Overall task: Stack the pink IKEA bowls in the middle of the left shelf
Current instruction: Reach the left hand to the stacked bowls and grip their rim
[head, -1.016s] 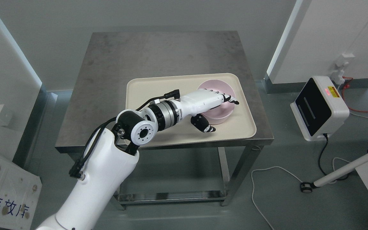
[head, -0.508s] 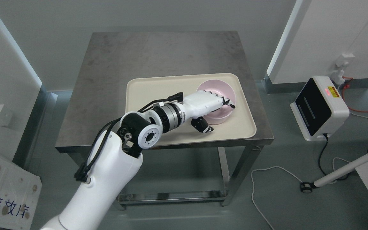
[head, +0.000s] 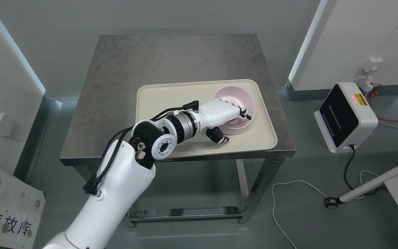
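**Hand draws back and closes on the bowl rim**

Compared with 1 second ago, the left hand (head: 227, 117) sits less far over the tray (head: 157, 100), fingers inside the pink bowl (head: 242, 98), thumb outside: it is closing on the rim. The bowl stands at the tray's right end; lifting probably comes next.

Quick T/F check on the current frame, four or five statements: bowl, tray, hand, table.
1. The pink bowl sits on the beige tray. True.
2. The left robot hand is at the bowl, fingers over its rim and thumb outside its near wall. True.
3. The bowl lies upside down. False: its opening faces up.
4. The tray is on the floor. False: it rests on the metal table, toward the front right.
5. The right robot hand is over the tray. False: no right hand is in view.
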Available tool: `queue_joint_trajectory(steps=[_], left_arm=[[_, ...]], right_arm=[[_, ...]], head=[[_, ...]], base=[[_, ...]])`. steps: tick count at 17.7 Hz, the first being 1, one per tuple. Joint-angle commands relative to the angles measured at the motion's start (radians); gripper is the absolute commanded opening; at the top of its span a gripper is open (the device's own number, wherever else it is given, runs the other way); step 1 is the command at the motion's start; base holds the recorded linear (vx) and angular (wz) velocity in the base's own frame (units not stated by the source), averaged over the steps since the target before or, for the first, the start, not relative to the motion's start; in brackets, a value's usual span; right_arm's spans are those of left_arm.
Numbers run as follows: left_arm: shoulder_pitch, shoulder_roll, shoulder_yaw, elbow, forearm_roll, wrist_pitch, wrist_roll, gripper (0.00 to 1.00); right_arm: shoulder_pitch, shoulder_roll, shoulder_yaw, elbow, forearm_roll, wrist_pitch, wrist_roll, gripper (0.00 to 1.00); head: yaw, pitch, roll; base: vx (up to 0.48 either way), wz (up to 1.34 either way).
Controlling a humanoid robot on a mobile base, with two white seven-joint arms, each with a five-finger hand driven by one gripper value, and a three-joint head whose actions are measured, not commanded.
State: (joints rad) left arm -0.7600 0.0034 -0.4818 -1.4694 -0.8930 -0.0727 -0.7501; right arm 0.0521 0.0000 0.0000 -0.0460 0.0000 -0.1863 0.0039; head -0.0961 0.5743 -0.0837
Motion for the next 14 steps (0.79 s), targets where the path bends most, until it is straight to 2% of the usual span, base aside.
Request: queue_joint_trajectory(steps=[1, 11, 14], left_arm=[[0.004, 0.015, 0.006, 0.049, -0.011, -0.004, 0.000, 0.62], [0.004, 0.014, 0.054, 0.083, -0.011, -0.013, 0.000, 0.49], [-0.001, 0.014, 0.091, 0.101, -0.011, -0.047, 0.002, 0.37]], right_arm=[[0.000, -0.017, -0.009, 0.000, 0.008, 0.001, -0.001, 1.00], [0.000, -0.017, -0.009, 0.000, 0.008, 0.001, -0.001, 1.00], [0.000, -0.017, -0.009, 0.000, 0.008, 0.001, -0.001, 1.00]], head=[[0.0000, 0.000, 0.000], [0.0000, 0.000, 0.000], [0.0000, 0.000, 0.000]], base=[[0.000, 0.00], [0.000, 0.00], [0.000, 0.00]])
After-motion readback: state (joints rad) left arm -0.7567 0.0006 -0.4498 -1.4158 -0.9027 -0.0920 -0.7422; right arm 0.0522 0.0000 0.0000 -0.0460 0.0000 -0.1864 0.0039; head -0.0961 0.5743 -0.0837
